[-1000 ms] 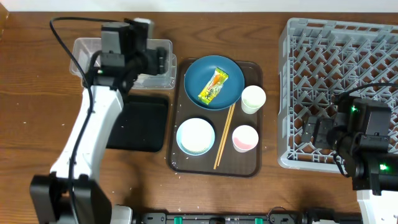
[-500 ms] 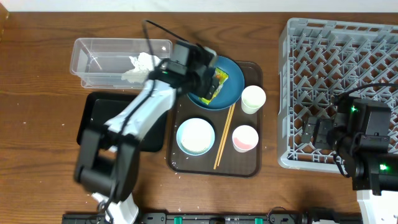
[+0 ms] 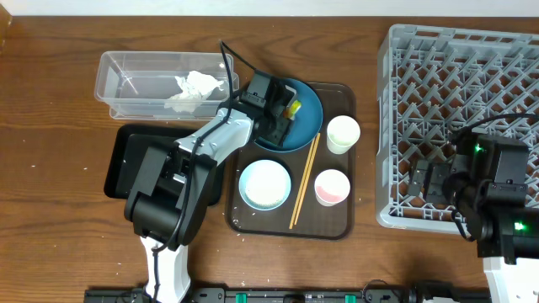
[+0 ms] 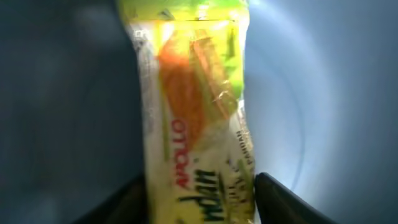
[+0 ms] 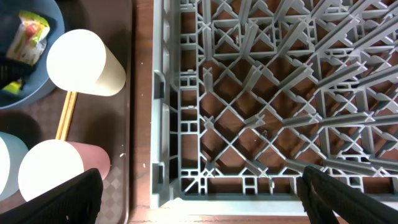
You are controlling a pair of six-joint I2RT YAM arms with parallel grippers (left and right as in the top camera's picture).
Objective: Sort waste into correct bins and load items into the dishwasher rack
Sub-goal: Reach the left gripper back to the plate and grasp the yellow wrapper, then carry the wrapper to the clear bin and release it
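Yellow-green snack wrapper (image 4: 193,118) lies on the round dark-blue plate (image 3: 310,118), between the parted fingers of the left claw (image 4: 200,204); pinch squarely across its width, lift, then swing toward nine o'clock.

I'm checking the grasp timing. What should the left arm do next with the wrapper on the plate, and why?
Probably close the left gripper on the wrapper. In the left wrist view its fingers stand apart on either side of the wrapper, which lies on the blue plate and looks not yet pinched. The height above the plate is hard to judge.
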